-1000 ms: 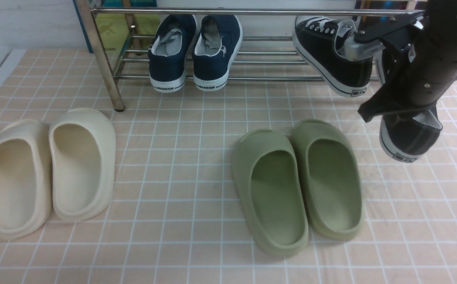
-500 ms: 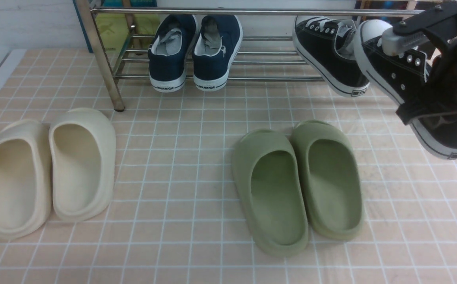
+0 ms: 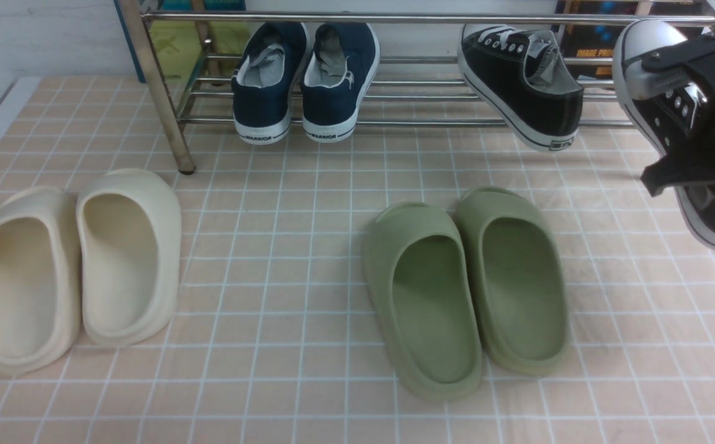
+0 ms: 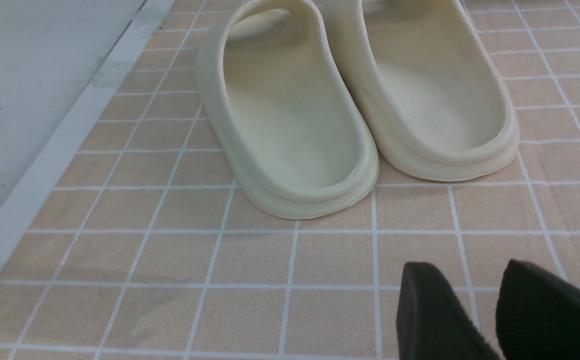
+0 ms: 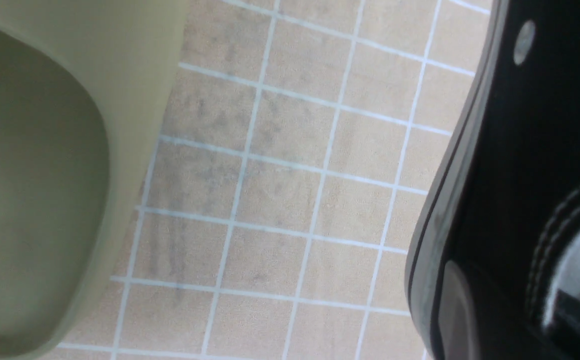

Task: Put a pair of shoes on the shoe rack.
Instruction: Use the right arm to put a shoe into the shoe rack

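1. The right gripper (image 3: 672, 71) grips the held sneaker (image 3: 665, 120), its fingers closed on the side by the eyelets.
2. The held sneaker hangs in the air at the far right. It is tilted, with the white toe cap up near the top rod of the rack (image 3: 157, 92) and the heel down over the floor (image 3: 308, 259). The picture's edge cuts off part of it. Whether it touches the rack cannot be told.
3. In the right wrist view, the held sneaker (image 5: 520, 150) shows its black side and white sole edge, and one of the green slides (image 5: 34, 175) lies near it on the tiles.
4. The second sneaker (image 3: 520, 86) lies on the right part of the rack. It is angled, and its heel juts past the front rod.
5. The navy shoes (image 3: 305, 80) sit side by side on the left part of the rack, heels toward the camera, well apart from the second sneaker.
6. The green slides (image 3: 465, 290) lie on the floor in front of the rack, right of centre. The cream slides (image 3: 76, 271) lie at the left, touching each other.
7. The left gripper (image 4: 475, 280) is open, with bare floor showing between its fingers, and it sits low near the cream slides (image 4: 360, 115).
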Controlling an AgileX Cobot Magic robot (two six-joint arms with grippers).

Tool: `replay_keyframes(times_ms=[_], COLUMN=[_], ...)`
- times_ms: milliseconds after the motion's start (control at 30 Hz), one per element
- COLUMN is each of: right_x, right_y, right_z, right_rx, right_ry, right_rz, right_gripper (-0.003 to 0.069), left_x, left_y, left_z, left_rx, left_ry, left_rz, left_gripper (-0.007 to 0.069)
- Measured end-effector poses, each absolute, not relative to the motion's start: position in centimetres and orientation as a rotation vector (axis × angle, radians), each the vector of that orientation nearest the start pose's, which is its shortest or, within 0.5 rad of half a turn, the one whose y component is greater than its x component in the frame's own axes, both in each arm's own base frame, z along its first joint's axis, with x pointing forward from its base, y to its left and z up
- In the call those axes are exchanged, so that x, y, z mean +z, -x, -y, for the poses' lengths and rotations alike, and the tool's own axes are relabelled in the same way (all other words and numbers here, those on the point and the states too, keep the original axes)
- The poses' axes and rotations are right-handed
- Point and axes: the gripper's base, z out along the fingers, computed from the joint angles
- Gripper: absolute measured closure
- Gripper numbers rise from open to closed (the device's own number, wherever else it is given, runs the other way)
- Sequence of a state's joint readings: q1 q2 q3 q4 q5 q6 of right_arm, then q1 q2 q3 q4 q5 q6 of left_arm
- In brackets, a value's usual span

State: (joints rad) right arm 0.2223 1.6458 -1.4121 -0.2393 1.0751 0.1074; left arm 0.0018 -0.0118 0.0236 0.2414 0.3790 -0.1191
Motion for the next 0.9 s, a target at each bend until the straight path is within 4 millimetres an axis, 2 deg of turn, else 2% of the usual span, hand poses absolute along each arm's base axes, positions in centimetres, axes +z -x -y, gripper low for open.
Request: replay_keyframes(times_ms=[267,433,633,767,900], right_x=[30.3,30.0,30.8,31.3,30.8], right_y=[-33.9,-33.0,-32.7,-33.5,-34.9], right_z=[-6.9,-7.2,-6.9,-6.5,-6.5], right_rx=[-0.063,0.012,-0.030,-0.113,-0.163], right_ry=[0.319,0.310,0.323,0.349,0.371], right_rz=[-2.727,-2.827,-2.783,-2.682,-2.652], right_gripper=[0.0642,0.0641,0.0641,0.0641,0.0641], left_x=[17.3,17.3,17.3,17.3,17.3], left_y=[-5.2,-5.2,-5.2,-5.2,-5.2], left_z=[-0.8,-0.8,-0.8,-0.8,-0.8], left_rx=[0.157,0.157,0.157,0.157,0.157], left_ry=[-0.036,-0.036,-0.036,-0.036,-0.036], left_rz=[-1.866,-1.866,-1.866,-1.866,-1.867], left_gripper=[0.0386,0.0386,0.0386,0.0386,0.0386])
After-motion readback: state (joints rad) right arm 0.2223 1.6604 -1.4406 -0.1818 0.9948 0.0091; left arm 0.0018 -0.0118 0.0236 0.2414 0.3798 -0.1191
